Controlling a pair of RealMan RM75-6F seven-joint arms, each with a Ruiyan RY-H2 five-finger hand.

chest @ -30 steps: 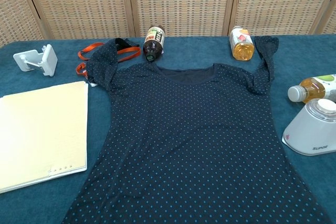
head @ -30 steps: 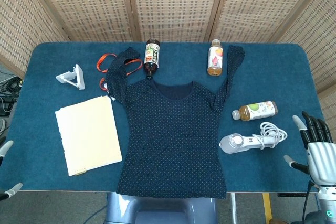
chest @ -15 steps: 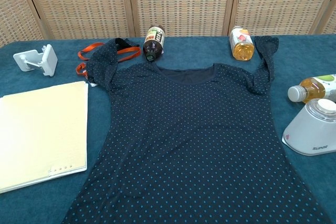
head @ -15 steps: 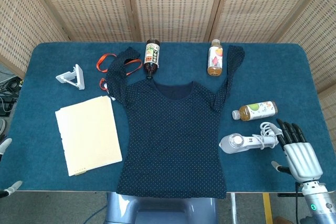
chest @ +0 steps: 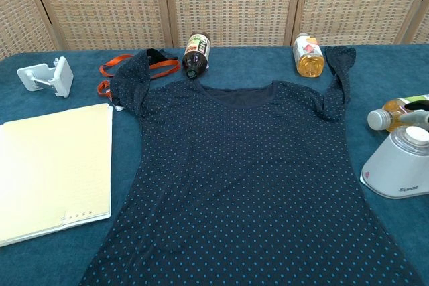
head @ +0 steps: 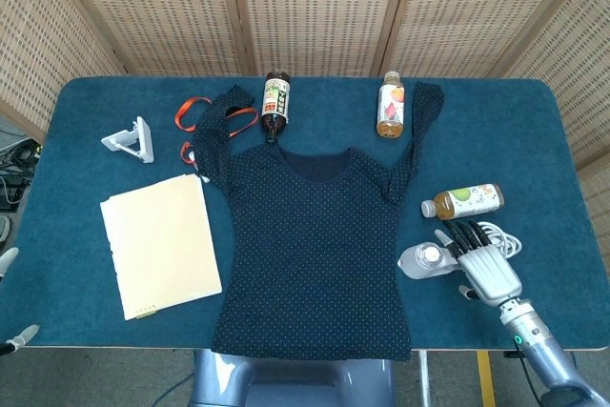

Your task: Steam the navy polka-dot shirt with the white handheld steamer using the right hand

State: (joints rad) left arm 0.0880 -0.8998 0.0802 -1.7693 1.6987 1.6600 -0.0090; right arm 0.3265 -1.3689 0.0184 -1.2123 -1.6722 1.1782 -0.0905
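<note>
Lower right of frame: right hand [head: 481,262] over steamer [head: 431,260] handle, fingers draped, grip unconfirmed — can't tell. Shirt [head: 315,245] flat on counter [head: 534,140], ready.

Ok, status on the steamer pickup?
Right robot hand over steamer handle, grip unconfirmed. Left barely in view. Shirt flat. Green-label bottle close behind steamer.

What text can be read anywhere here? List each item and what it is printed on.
"Supor": grey lettering low on the white handheld steamer, legible only in the chest view.
Dark bottle: label has print, too small to read.
Orange-drink bottle: label print blurred, unreadable.
Green-label bottle: label print too small to read.
Navy polka-dot shirt, cream folder: no text visible.
</note>
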